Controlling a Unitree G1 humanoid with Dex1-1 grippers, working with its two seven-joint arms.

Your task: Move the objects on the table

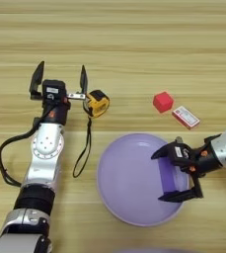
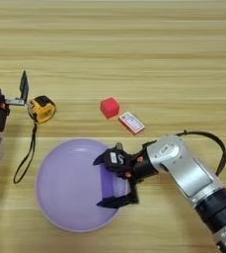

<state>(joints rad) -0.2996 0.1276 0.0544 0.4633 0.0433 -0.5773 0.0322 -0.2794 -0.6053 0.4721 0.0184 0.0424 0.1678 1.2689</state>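
Purple block (image 1: 168, 176) between right end effector (image 1: 159, 178) fingers

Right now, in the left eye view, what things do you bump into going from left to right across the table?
Left gripper → tape measure → lilac plate → red cube → red-and-white box. The right gripper and the purple block sit over the plate, so I leave them out.

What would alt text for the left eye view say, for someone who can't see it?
The robot's right gripper, fingers spread, straddles a flat purple block on a round lilac plate. Its left gripper, open, hovers above the wooden table beside a yellow-and-black tape measure; a red cube and small red-and-white box lie beyond the plate.
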